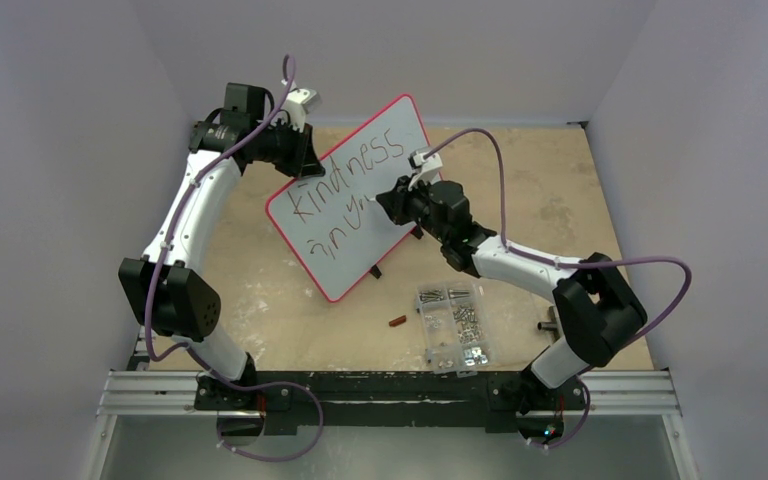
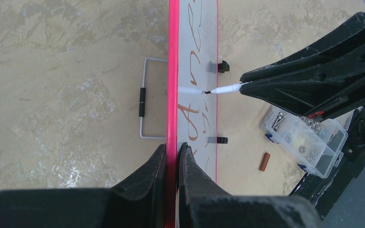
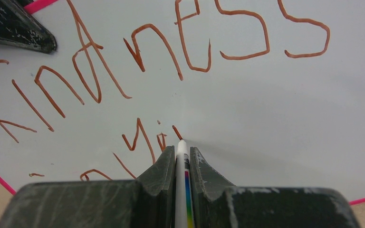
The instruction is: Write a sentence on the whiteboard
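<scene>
Pale lilac walls close in a tan, mottled table (image 1: pixel 290 310), and the whiteboard (image 1: pixel 352 276) stands near its middle, between the two arms and turned at an angle to them. It is a flat white rectangle with rounded corners and a thin pink-red rim, held up on edge rather than lying flat. In the left wrist view it appears edge-on as a narrow strip, with two small black clip feet (image 2: pixel 223 66) along its lower side and a bent wire loop (image 2: pixel 145 99) on the table behind it. The left gripper (image 2: pixel 173 147) has its jaws pressed together on the pink rim, pinching the board's edge. The sentence (image 3: pixel 171 47) is written in reddish-brown marker strokes: the top line reads "kindness" in large, uneven letters, and below it a second line begins with "in" and a few more strokes that cannot be read fully. The right gripper (image 3: pixel 182 152) is clamped on a slim white marker (image 3: pixel 181 164), whose tip touches the board at the end of that second line. Near the right arm a clear compartmented screw box (image 1: pixel 453 325) sits on the table, with a small brown cap (image 1: pixel 396 321) just beside it.
</scene>
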{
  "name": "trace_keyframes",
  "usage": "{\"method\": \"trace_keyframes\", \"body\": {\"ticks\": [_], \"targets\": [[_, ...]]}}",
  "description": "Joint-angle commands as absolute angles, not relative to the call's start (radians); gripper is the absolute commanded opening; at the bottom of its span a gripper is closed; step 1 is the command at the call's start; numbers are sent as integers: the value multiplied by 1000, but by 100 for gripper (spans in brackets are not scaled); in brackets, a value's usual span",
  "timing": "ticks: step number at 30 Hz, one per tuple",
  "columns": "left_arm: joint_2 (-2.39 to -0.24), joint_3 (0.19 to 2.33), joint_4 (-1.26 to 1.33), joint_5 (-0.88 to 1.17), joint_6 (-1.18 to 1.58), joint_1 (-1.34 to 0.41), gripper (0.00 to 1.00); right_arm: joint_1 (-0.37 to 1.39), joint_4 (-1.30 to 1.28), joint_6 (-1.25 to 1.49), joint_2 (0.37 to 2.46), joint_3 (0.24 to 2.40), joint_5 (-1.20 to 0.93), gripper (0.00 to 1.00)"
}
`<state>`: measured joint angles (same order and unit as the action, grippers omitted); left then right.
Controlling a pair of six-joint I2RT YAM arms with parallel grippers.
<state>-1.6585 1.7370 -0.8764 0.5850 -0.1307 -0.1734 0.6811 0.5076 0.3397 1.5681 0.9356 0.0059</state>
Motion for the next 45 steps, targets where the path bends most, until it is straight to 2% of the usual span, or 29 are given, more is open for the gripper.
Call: {"method": "trace_keyframes", "body": {"ticks": [1, 12, 25, 35, 45], "targets": [[-1639, 1754, -925, 503, -179, -183, 0, 682, 511, 333, 1553, 911, 2, 0], [-1637, 1754, -924, 502, -178, -183, 0, 680, 447, 311, 1566, 988, 90, 0], [-1635, 1754, -923, 501, -179, -183, 0, 681, 443, 297, 1594, 1070, 85, 0], [-1631, 1752, -925, 500, -179, -183, 0, 680, 454, 306, 1593, 1063, 64, 0], [-1625, 1752, -924, 501, -180, -183, 0, 680, 463, 318, 1569, 969, 62, 0]]}}
